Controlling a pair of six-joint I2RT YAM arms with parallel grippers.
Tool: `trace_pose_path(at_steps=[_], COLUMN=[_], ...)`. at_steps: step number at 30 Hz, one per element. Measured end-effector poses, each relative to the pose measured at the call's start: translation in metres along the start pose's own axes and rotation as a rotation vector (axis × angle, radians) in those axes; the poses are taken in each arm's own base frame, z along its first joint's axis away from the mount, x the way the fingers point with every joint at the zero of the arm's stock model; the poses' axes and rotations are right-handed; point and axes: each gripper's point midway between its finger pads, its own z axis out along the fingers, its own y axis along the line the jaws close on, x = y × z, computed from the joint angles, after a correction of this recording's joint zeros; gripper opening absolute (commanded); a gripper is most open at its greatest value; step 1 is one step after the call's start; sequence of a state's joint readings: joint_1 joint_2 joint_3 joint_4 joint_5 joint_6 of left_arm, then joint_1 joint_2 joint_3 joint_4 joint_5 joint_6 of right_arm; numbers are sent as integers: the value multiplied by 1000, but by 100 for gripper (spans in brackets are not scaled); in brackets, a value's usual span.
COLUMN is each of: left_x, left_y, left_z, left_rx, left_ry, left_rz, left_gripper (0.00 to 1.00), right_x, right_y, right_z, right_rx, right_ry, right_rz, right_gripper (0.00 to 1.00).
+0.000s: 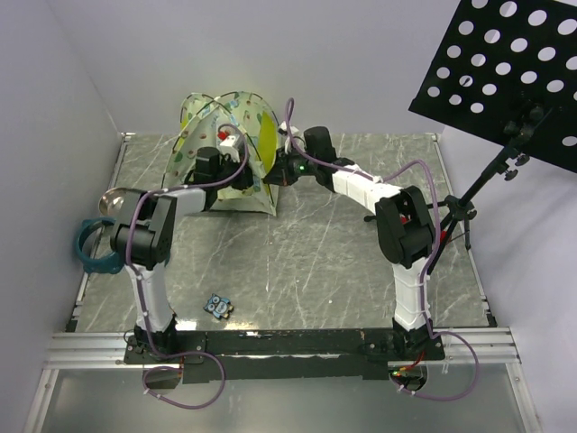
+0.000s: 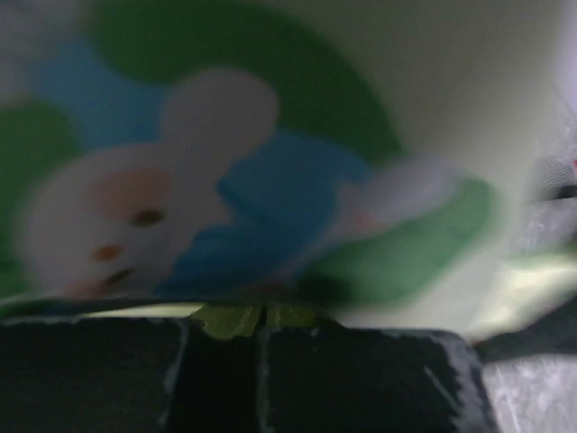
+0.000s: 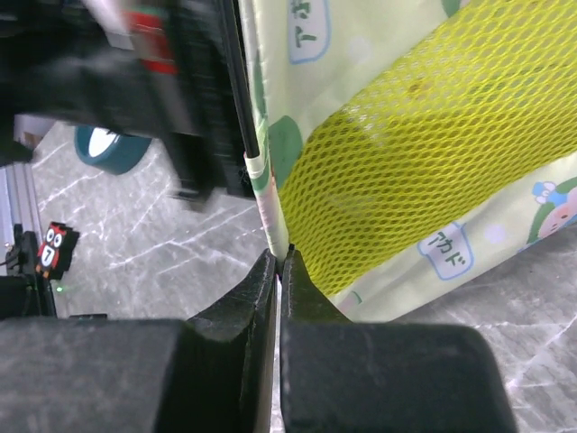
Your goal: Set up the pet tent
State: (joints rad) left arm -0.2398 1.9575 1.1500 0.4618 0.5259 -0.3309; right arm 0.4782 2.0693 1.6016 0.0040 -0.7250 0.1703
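1. The right gripper (image 3: 278, 271) has its jaws pressed together on the pet tent (image 3: 379, 45), pinching a lower corner seam just where a thin black pole (image 3: 236, 81) enters its sleeve.
2. The left gripper (image 2: 257, 329) looks clamped on a lime fold of the tent's fabric, though that view is blurred.
3. The tent stands domed at the back of the counter (image 1: 315, 262), left of centre, held between the two grippers.
4. It is probably light and soft with springy poles, so it will likely slide or tip rather than resist. Seams and pole sleeves give a firm hold, while the yellow mesh (image 3: 433, 144) may snag.
5. A teal ring (image 1: 95, 248) and an owl card (image 1: 216, 307) lie well apart from it.
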Motion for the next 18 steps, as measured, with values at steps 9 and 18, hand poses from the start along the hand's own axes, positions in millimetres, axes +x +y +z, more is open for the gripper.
trace_pose_path(at_steps=[9,18], left_x=[22,-30], left_y=[6,24], left_z=[-28,-103], left_rx=[-13,-157], left_ry=[148,198], left_rz=[155,485], left_gripper=[47,47], right_x=[-6,1], right_y=[-3,-5], right_z=[-11,-13], right_rx=[12,17], right_ry=[-16,-4], right_rz=[3,17], right_gripper=[0,0])
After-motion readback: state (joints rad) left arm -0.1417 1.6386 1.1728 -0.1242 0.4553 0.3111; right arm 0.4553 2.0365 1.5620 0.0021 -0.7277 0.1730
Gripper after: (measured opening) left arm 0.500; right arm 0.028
